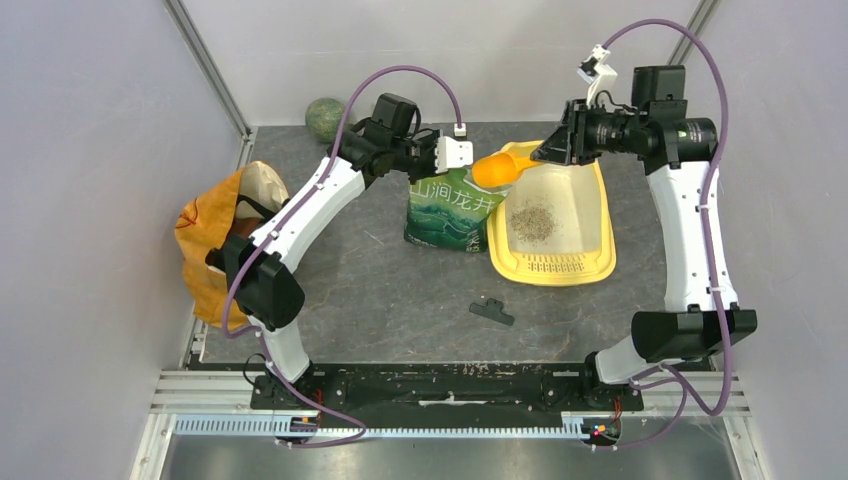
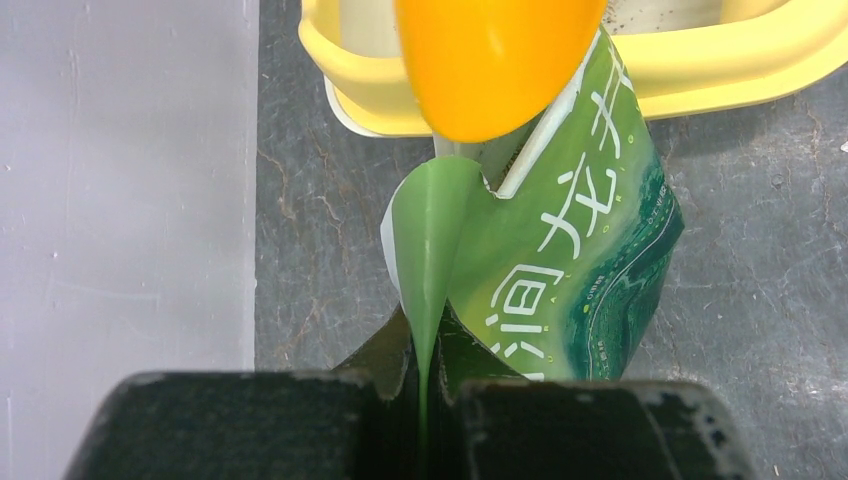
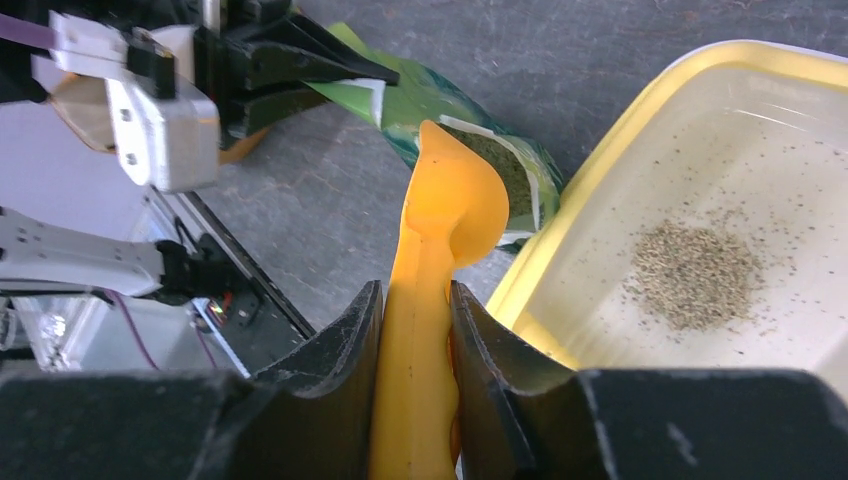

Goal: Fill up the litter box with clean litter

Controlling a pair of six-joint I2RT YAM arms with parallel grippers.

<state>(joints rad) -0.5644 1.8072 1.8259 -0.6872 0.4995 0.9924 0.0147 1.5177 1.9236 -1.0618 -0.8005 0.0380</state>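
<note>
litter box (image 1: 550,272) corner hidden by scoop (image 1: 500,168); left hand (image 2: 425,395) pinches pouch (image 1: 450,210); right hand (image 3: 415,300) grips scoop

1. Large yellow rectangular plastic litter box (image 1: 552,277): bright yellow rim and slotted grille, pale translucent basin.
2. Loose clean litter (image 1: 535,222): grey-beige, speckled, with dark specks scattered around it.
3. Open green printed pouch (image 1: 447,210): white characters, darker teal wavy lines.
4. Orange plastic scoop (image 1: 500,168): plain, glossy.
5. Dark grey table (image 1: 400,300): mottled, with pale vein-like lines.
6. Round object (image 1: 324,118) at the table's far left corner: mottled green, perhaps striped.
</note>
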